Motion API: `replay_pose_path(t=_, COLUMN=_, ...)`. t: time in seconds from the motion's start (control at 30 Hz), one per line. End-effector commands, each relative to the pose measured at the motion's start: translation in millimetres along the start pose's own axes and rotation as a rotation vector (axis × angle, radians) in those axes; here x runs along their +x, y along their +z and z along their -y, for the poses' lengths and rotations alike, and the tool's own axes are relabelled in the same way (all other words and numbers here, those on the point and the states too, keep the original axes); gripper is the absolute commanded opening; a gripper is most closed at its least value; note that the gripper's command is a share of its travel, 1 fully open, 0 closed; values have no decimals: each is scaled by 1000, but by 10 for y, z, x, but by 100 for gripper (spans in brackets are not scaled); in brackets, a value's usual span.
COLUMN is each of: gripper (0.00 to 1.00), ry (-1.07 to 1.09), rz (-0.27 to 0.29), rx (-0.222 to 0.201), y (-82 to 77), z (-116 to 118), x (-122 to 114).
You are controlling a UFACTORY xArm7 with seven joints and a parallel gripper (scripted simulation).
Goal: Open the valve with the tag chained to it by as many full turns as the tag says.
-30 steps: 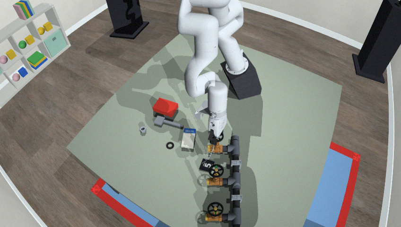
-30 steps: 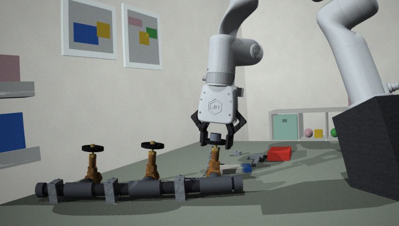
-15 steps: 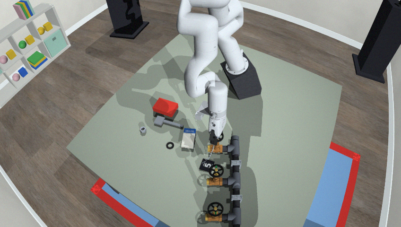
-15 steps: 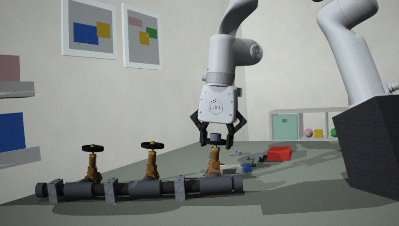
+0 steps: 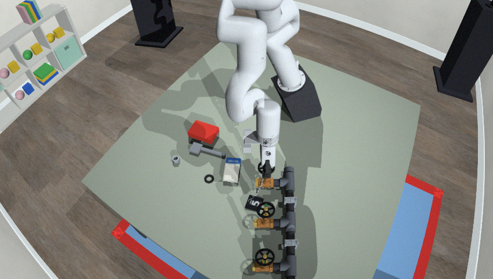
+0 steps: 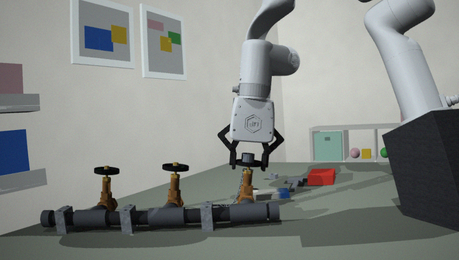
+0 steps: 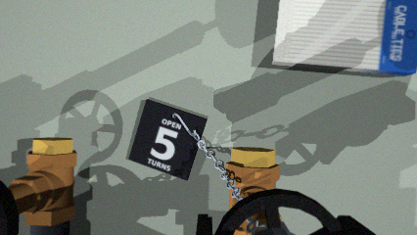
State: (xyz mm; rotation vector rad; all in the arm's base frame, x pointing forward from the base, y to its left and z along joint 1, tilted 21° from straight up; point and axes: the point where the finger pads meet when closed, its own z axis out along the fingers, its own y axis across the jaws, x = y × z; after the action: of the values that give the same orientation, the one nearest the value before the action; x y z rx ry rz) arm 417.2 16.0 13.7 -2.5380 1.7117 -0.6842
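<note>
Three brass valves with black handwheels stand in a row on a dark grey pipe (image 5: 289, 192) (image 6: 161, 215). The valve nearest the arm's base carries a chain (image 7: 215, 163) with a black tag (image 5: 254, 203) (image 7: 166, 139) that reads "OPEN 5 TURNS". My gripper (image 5: 266, 168) (image 6: 247, 166) points straight down over this valve and is shut on its handwheel (image 5: 260, 168) (image 6: 247, 162) (image 7: 274, 197). The middle valve's handwheel (image 5: 262, 208) (image 6: 175, 167) and the end valve's handwheel (image 5: 262, 258) (image 6: 106, 170) stand free.
A white box of cable ties (image 5: 232, 170) (image 6: 271, 193) (image 7: 333, 34) lies just beside the tagged valve. Further off lie a red block (image 5: 203, 131) (image 6: 321, 176), a grey tool (image 5: 206, 150), a nut (image 5: 177, 160) and a black washer (image 5: 206, 178). The arm's dark base (image 5: 300, 98) (image 6: 425, 167) stands behind.
</note>
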Motion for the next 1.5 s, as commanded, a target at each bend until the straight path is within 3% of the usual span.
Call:
replay_pose_path(t=0.0, gripper=0, ry=-279, rz=12, rx=-4, y=-4, z=10, x=-2)
replay_pose_path(t=0.07, gripper=0, ry=-279, rz=12, rx=-4, y=-4, z=10, x=-2)
replay_pose_path(t=0.57, gripper=0, ry=-1026, rz=-3, rx=12, y=-4, z=10, x=-2)
replay_pose_path(t=0.63, gripper=0, ry=-1026, rz=-3, rx=12, y=-4, z=10, x=-2)
replay_pose_path(t=0.67, gripper=0, ry=-1161, rz=-3, rx=12, y=-4, z=10, x=-2)
replay_pose_path(t=1.13, gripper=0, ry=-1795, rz=-21, rx=25, y=-4, z=10, x=-2)
replay_pose_path(t=1.2, gripper=0, ry=-1795, rz=-21, rx=25, y=-4, z=10, x=-2)
replay_pose_path(t=1.23, gripper=0, ry=-1932, rz=-18, rx=23, y=-4, z=10, x=-2)
replay_pose_path(t=1.47, gripper=0, ry=-2244, rz=-12, rx=21, y=-4, z=10, x=-2)
